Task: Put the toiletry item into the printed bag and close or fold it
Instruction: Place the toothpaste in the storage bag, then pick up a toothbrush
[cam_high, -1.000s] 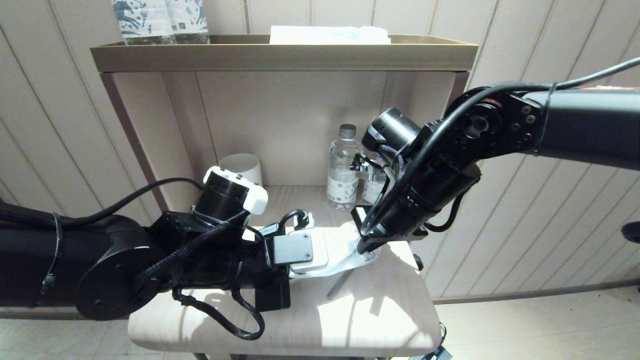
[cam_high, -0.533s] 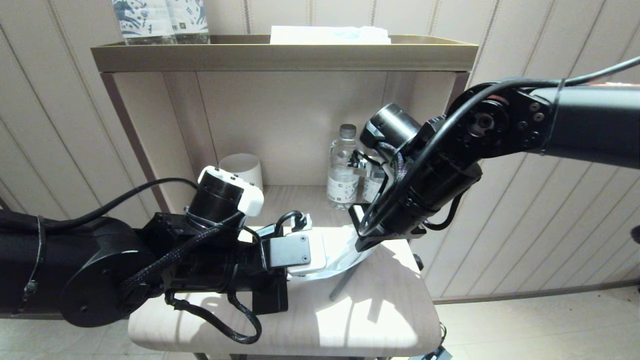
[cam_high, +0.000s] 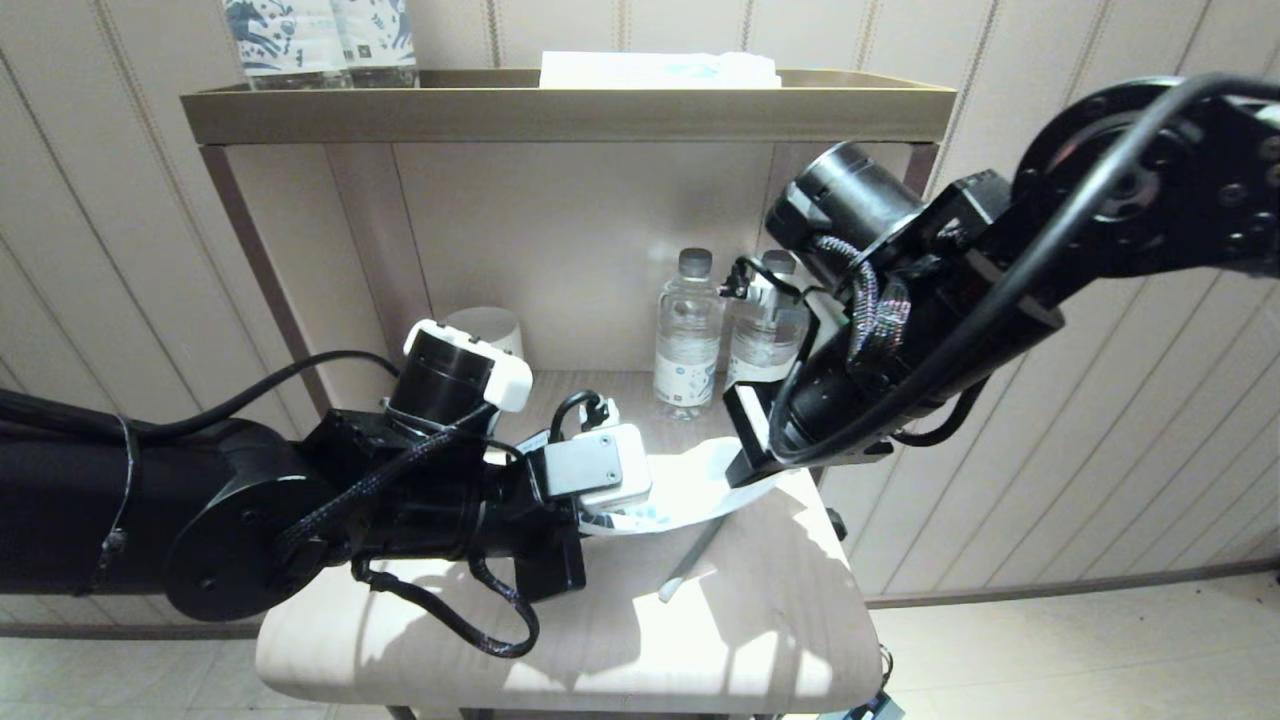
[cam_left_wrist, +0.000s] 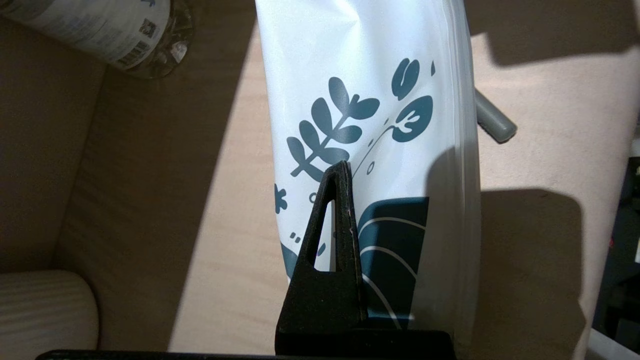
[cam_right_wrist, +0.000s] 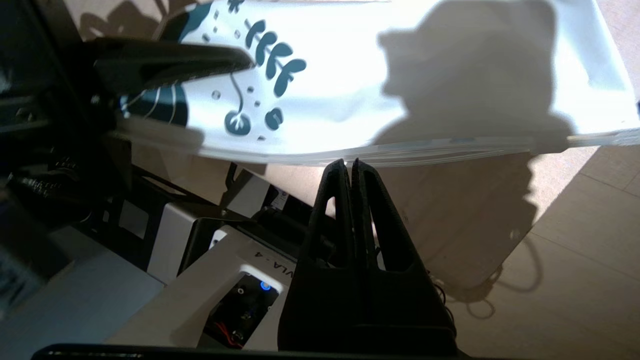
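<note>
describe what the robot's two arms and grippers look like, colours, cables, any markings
Both arms are matte black with thick round joint housings and visible screws. The left arm carries a white camera cap, a grey plate with two screws, and braided black cables looping beneath. The right arm has a black cylinder on its wrist and smooth and braided cables. The left gripper and right gripper have black, triangular, hollowed fingers. A pale box near the arms is marked VLA-4.

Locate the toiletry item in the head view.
The toiletry item lies on the table, right of centre, its far end hidden under the printed bag held above it between both hands.
</note>
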